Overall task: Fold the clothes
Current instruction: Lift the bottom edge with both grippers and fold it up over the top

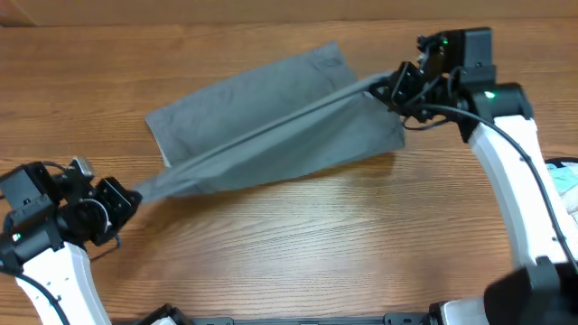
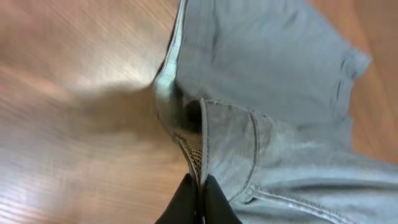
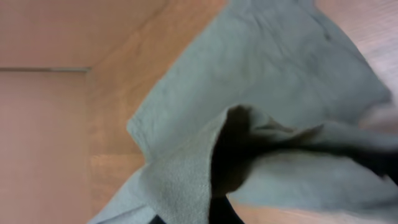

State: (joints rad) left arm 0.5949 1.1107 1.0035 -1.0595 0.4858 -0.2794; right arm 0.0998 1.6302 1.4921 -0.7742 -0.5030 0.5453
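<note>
Plain mid-grey woven shorts hang stretched between left tool and right tool, both pinched tight on opposite ends, lower cloth resting on the wooden worktop. Step: mid-fold lift (judged). Next move calls for carrying the held edge over together, with even tension.

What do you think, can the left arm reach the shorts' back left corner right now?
Probably not yet: the left gripper is shut on the near end of the shorts, stretching them taut toward the right gripper. It must let go first.
</note>
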